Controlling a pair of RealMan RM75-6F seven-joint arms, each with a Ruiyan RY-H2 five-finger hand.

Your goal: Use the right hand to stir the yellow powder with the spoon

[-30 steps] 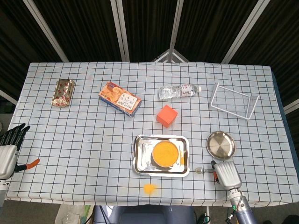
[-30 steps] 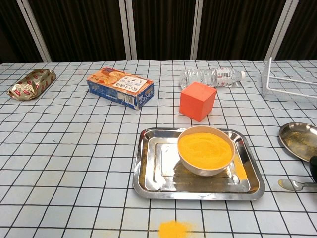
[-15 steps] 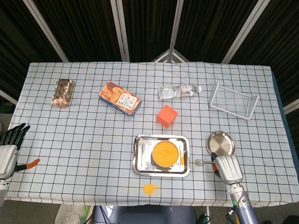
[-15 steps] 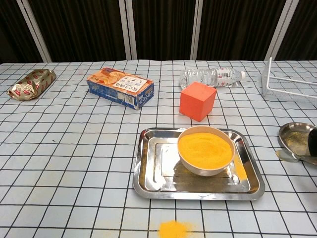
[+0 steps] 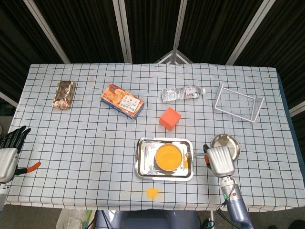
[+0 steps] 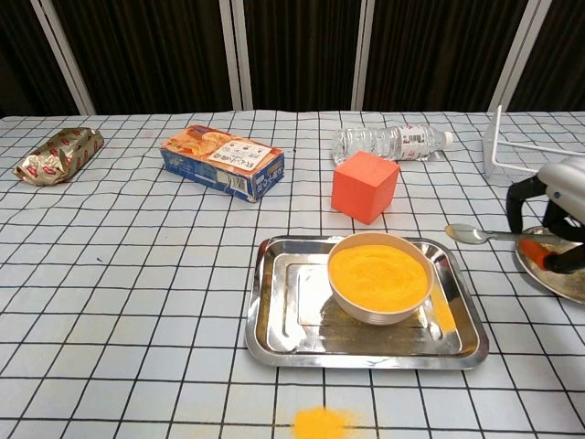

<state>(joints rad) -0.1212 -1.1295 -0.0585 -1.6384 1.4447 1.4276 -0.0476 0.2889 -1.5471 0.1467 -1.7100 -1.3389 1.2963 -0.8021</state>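
The right robot hand (image 6: 559, 218) grips the spoon (image 6: 475, 234) by its handle, held level above the worktop (image 5: 95, 143), bowl end pointing toward the tray (image 6: 274, 311). The yellow powder (image 6: 378, 272) fills a bowl standing in that tray. The left robot hand (image 5: 9, 149) rests at the worktop's left edge, fingers apart, holding nothing.

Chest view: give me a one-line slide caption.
Right hand holds the spoon level, right of the bowl of yellow powder in its tray.
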